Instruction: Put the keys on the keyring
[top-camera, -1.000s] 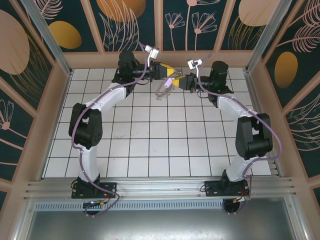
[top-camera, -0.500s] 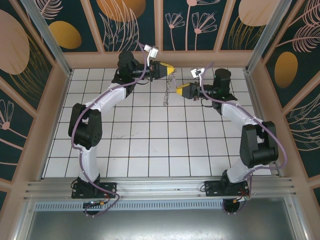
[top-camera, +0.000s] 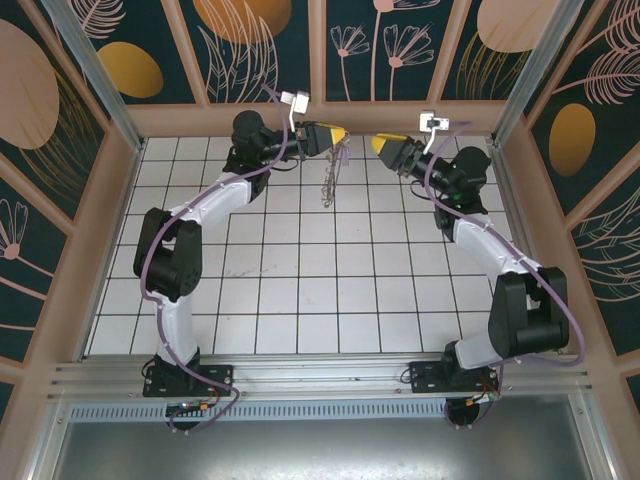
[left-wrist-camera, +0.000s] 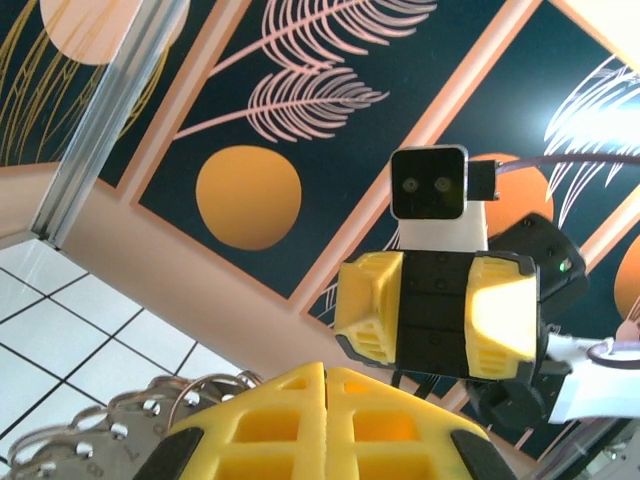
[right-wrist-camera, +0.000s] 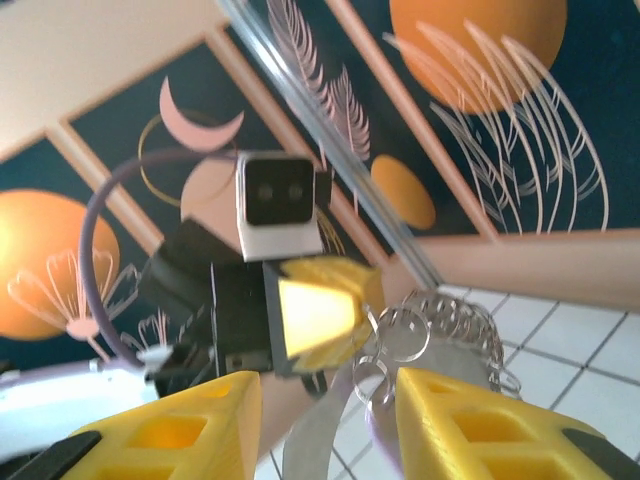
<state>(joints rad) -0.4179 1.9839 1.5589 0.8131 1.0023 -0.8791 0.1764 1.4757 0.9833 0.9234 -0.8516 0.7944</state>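
Observation:
My left gripper (top-camera: 340, 133) is held high over the back of the floor. It is shut on the top of the keyring (top-camera: 329, 178), a pale hoop that hangs below it, fringed with small wire rings (left-wrist-camera: 120, 425). In the left wrist view its fingers (left-wrist-camera: 325, 368) are pressed together. My right gripper (top-camera: 381, 144) hangs a short way to the right of the hoop and apart from it. Its jaws are open and hold nothing (right-wrist-camera: 325, 400), and they face the hoop's rings (right-wrist-camera: 445, 318). I cannot make out any keys among the rings.
A white tiled floor (top-camera: 300, 290) lies below both arms, fenced by a low beige wall (top-camera: 330, 118) at the back and sides. Patterned dark panels rise behind the wall. An aluminium rail (top-camera: 320, 375) runs along the near edge at the arm bases.
My right gripper has let go of the hoop and drawn back to the right and upward. The left gripper still holds the hanging hoop, nearly in place.

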